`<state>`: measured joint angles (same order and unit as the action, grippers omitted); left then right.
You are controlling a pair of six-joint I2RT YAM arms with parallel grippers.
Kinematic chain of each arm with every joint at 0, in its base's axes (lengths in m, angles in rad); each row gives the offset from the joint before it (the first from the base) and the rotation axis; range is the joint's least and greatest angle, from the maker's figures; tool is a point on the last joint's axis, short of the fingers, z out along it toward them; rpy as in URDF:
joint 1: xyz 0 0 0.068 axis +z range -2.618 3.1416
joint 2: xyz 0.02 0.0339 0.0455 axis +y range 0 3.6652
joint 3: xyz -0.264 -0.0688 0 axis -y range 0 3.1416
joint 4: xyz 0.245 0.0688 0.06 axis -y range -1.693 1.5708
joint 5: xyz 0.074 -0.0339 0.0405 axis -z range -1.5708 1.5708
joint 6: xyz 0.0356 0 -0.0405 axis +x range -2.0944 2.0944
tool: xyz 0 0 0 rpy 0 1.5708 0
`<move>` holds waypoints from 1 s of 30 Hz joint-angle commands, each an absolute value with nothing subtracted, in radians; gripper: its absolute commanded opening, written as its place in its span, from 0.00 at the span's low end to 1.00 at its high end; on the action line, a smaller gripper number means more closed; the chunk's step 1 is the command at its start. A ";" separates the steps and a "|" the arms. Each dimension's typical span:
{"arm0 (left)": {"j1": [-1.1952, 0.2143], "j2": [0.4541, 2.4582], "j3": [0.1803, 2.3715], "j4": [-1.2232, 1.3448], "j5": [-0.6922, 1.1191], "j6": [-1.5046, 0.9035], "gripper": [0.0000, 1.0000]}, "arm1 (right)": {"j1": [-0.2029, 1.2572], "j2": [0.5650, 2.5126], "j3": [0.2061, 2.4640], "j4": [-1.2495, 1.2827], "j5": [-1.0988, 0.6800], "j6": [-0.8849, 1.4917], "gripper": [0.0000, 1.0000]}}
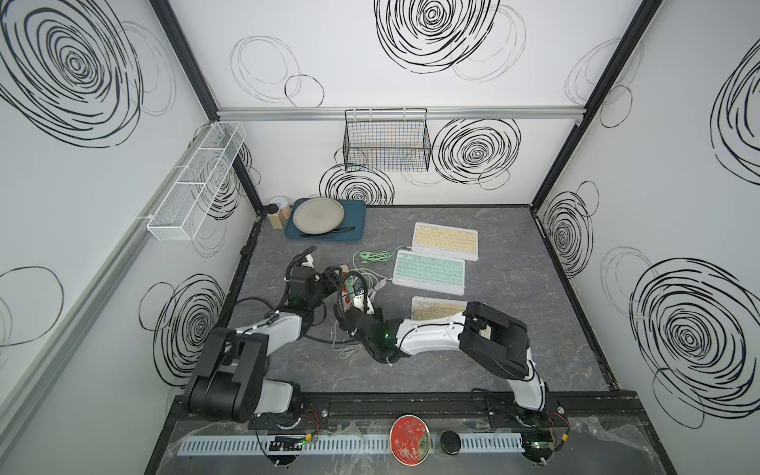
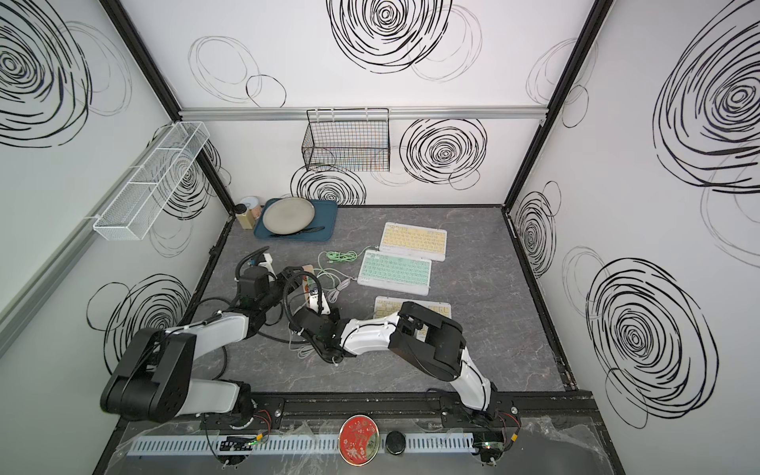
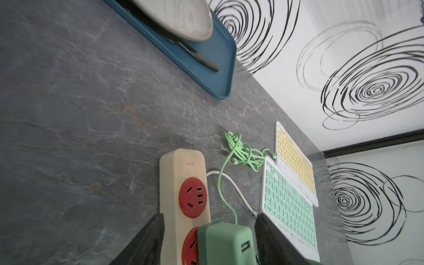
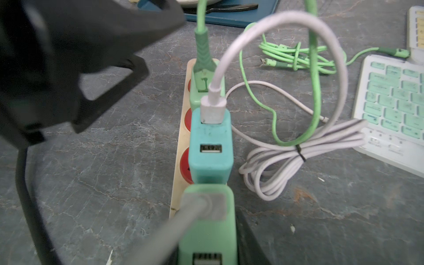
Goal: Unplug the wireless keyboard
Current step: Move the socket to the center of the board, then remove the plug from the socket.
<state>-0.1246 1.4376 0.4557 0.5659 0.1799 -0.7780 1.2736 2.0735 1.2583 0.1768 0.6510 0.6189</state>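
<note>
Keyboards, three in a column just right of centre in both top views: yellow keyboard (image 1: 446,242) at the back, green keyboard (image 1: 429,273) in the middle, third keyboard (image 1: 432,308) half under the right arm. To their left in the frame, both arms meet over the strip (image 3: 181,165), and that's where the action is! Left gripper (image 3: 210,214) hangs over the far charger (image 3: 226,243), fingers (image 3: 149,241) part open, one each side, nothing pinched yet. Right gripper (image 4: 208,227) looks clamped on the near charger (image 4: 207,243), though only one finger shows. Between them sits a teal charger (image 4: 210,146). The green cable (image 3: 218,183) leaves the far charger and runs to the yellow keyboard's corner, so that's my pick for the one being freed. To do it well: centre the left pads on the charger's flat sides, clear of the strip's edge, squeeze firmly, then draw straight out along the prongs, no rocking, while the right arm pins the strip down. Watch the white cable (image 4: 286,15) looping alongside; a snag could drag a keyboard. Around it all, white walls (image 1: 288,164) scrawled with black swirls, a dark marbled table (image 1: 452,362), flat and likely slick, and a blue tray (image 1: 358,214) at its upper left in both top views.
</note>
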 commanded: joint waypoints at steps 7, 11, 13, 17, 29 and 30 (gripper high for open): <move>-0.087 1.607 0.524 0.817 0.342 -0.835 0.28 | 1.287 2.079 1.236 0.260 0.670 0.600 0.15; -0.052 1.695 0.570 0.850 0.423 -0.881 0.25 | 1.287 2.082 1.241 0.268 0.659 0.596 0.15; -0.041 1.739 0.589 0.876 0.461 -0.915 0.21 | 1.286 2.086 1.245 0.268 0.653 0.595 0.15; -0.036 1.805 0.615 0.869 0.476 -0.945 0.14 | 1.288 2.095 1.256 0.268 0.643 0.595 0.15; -0.040 1.957 0.649 0.719 0.516 -0.979 0.00 | 1.306 2.107 1.327 0.141 0.707 0.605 0.29; -0.036 1.967 0.630 0.762 0.524 -1.003 0.00 | 1.309 2.110 1.338 0.123 0.713 0.606 0.32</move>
<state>-0.0402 1.9110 0.6861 0.7849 0.4904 -0.9539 1.2873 2.0933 1.2861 0.1547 0.6842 0.5983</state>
